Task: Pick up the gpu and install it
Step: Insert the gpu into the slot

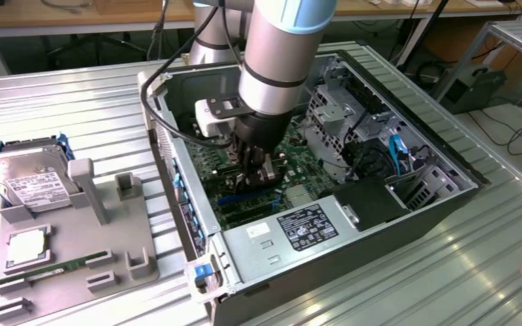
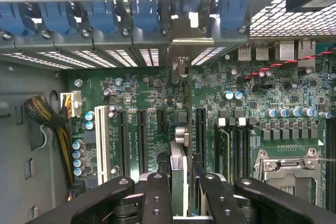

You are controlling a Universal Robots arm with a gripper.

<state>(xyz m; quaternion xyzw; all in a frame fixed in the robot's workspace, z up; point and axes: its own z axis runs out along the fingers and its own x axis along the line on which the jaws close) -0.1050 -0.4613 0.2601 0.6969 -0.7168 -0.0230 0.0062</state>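
GPU (image 2: 178,177) stands edge-on between the fingers of the gripper (image 2: 184,192), which is closed on it, deep inside the open case (image 1: 424,204) just above the motherboard (image 2: 157,98). Pickup looks done; whether the card is seated in its slot cannot be told.

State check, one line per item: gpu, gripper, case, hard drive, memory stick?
gpu: held edge-on by the gripper, down over the motherboard slots.
gripper: shut on the gpu, inside the case.
computer case: lying on its side, side panel off.
hard drive: in its fixture slot, outside the case.
memory stick: lying in the fixture.
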